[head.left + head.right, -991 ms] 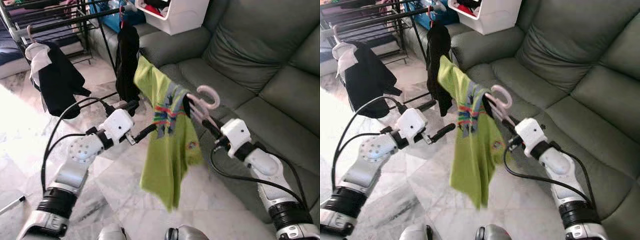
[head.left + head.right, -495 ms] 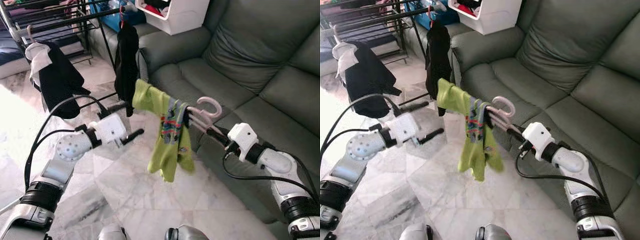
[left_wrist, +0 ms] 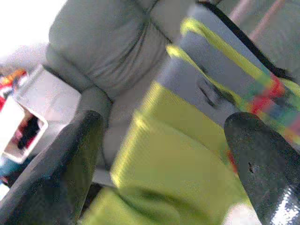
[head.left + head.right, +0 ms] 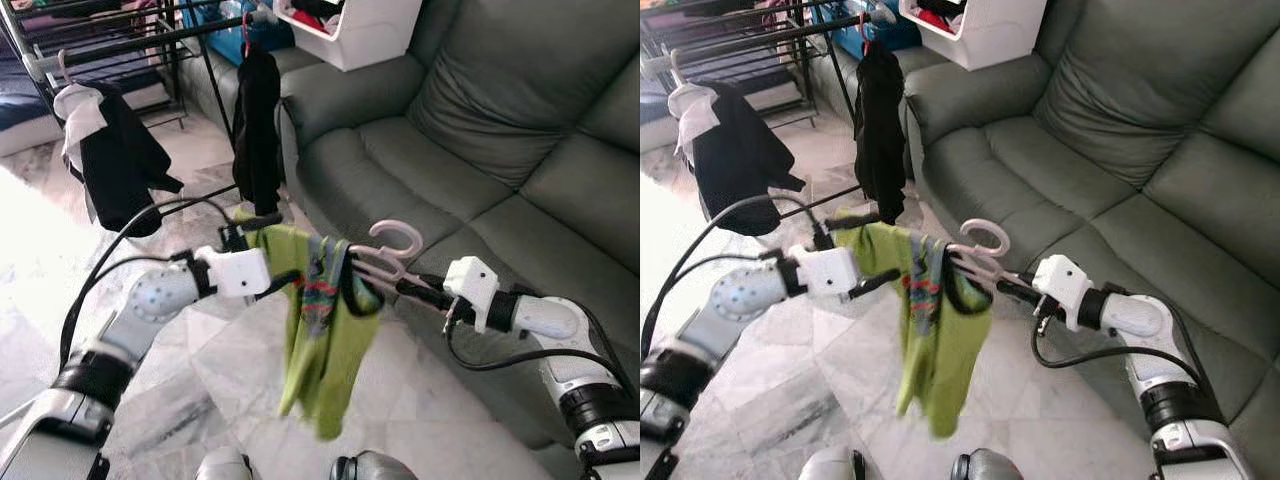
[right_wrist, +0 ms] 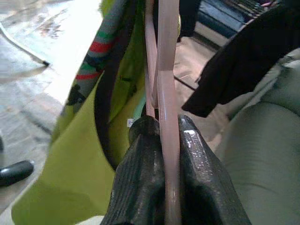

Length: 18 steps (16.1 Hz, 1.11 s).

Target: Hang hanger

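hanger held out over the floor, shirt draped on it

right gripper (image 5: 161, 140) clamped on pink hanger (image 4: 385, 250), held level in front of sofa (image 4: 480, 130). green shirt (image 4: 320, 340) hanging from hanger. left gripper (image 3: 164, 154) spread wide at shirt's edge. beyond, rack (image 4: 120, 35) with black garments (image 4: 255, 125).
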Motion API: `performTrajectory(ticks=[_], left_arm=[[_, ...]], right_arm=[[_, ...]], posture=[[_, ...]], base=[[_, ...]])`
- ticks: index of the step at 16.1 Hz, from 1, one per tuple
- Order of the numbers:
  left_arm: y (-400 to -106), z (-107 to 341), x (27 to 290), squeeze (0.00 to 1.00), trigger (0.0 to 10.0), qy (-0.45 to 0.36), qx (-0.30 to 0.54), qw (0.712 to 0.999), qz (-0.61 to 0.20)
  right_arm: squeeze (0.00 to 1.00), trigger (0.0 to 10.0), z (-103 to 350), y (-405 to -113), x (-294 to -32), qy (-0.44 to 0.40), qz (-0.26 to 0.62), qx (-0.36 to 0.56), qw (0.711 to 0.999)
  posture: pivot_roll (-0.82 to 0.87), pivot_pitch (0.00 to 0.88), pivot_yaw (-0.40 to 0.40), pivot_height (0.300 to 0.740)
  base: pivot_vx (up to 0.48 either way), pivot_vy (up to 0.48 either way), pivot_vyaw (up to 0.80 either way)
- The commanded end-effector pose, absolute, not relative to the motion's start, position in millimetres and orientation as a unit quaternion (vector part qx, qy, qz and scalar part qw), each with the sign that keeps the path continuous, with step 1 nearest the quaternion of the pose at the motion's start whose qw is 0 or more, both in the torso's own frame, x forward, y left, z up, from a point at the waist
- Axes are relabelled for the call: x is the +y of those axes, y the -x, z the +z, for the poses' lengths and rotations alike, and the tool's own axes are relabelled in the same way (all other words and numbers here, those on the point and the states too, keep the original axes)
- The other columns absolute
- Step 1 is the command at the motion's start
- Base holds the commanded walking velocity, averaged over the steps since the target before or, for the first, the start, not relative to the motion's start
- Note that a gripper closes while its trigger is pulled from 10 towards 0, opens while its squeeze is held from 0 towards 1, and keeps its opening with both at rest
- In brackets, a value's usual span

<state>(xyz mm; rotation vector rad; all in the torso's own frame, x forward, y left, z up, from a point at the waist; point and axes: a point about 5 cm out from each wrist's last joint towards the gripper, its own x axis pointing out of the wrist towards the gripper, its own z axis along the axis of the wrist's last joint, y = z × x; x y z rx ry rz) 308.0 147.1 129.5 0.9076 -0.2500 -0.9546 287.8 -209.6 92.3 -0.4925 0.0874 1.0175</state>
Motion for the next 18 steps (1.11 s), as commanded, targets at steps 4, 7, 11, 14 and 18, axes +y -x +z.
performTrajectory(ticks=[4,7,11,14,18], left_arm=[[-308.5,127.0,147.9,0.0,10.0,-0.435,-0.114,0.771,-0.45],[-308.5,127.0,147.9,0.0,10.0,-0.435,-0.114,0.771,-0.45],[-308.5,127.0,147.9,0.0,10.0,-0.435,-0.114,0.771,-0.45],[-308.5,127.0,147.9,0.0,10.0,-0.435,-0.114,0.771,-0.45],[-309.2,126.3,148.5,0.0,10.0,-0.437,-0.116,0.769,-0.451]], right_arm=[[0.0,10.0,100.9,-291.6,-211.5,0.248,0.489,0.026,0.836],[0.0,10.0,100.9,-291.6,-211.5,0.248,0.489,0.026,0.836],[0.0,10.0,100.9,-291.6,-211.5,0.248,0.489,0.026,0.836],[0.0,10.0,100.9,-291.6,-211.5,0.248,0.489,0.026,0.836],[0.0,10.0,100.6,-292.3,-211.3,0.249,0.492,0.026,0.834]], posture=[[-0.06,0.04,-0.059,0.74],[-0.06,0.04,-0.059,0.74],[-0.06,0.04,-0.059,0.74],[-0.06,0.04,-0.059,0.74],[-0.06,0.04,-0.058,0.74]], base=[[0.0,0.0,0.0],[0.0,0.0,0.0],[0.0,0.0,0.0],[0.0,0.0,0.0],[0.0,0.0,0.0]])
